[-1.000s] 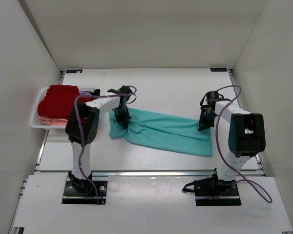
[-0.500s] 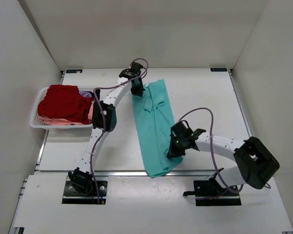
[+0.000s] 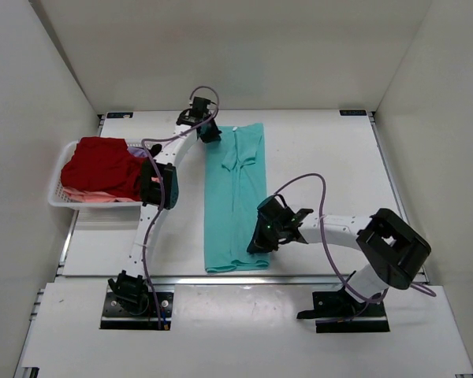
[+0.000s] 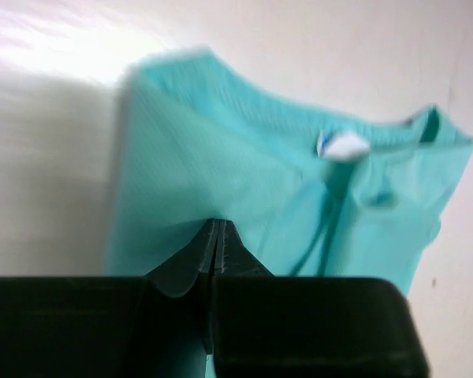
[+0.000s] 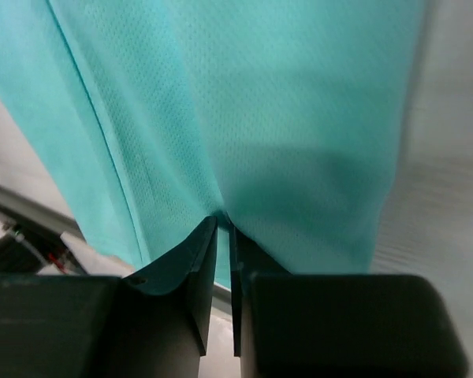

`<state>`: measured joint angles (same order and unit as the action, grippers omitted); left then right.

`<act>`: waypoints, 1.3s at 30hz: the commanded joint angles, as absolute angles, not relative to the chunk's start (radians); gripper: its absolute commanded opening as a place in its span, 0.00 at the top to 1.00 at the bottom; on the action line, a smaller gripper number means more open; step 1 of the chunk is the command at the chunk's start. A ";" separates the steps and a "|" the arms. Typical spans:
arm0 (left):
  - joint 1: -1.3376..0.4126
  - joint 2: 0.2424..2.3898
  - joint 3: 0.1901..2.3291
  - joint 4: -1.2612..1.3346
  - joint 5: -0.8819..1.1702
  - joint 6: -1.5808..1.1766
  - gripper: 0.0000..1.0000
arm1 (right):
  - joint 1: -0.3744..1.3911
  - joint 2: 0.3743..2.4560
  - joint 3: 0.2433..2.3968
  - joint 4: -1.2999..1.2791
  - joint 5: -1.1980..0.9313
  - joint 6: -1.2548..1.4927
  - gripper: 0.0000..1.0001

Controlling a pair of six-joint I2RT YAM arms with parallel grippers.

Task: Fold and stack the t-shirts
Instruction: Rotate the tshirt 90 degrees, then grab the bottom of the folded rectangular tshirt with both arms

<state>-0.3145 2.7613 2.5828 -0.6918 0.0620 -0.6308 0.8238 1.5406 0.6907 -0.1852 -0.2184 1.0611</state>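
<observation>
Teal t-shirt (image 3: 235, 197): long narrow strip, folded lengthwise, collar far end.

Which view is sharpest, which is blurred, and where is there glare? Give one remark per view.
Top external: even light, sharp, no glare, the teal t-shirt clearly outlined. Left wrist: soft and blurred, with blown-out glare on the table; the left gripper is a dark silhouette. Right wrist: the cloth's weave is crisp near the right gripper, hazier toward the right edge.

Matt, dimpled knit cloth of teal t-shirt (image 5: 299, 118); smooth black plastic fingers (image 5: 181, 264).
</observation>
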 commanded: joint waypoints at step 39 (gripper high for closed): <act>-0.747 1.238 0.531 -0.328 0.268 -0.939 0.45 | 0.667 1.054 0.485 -0.486 -0.158 0.661 0.42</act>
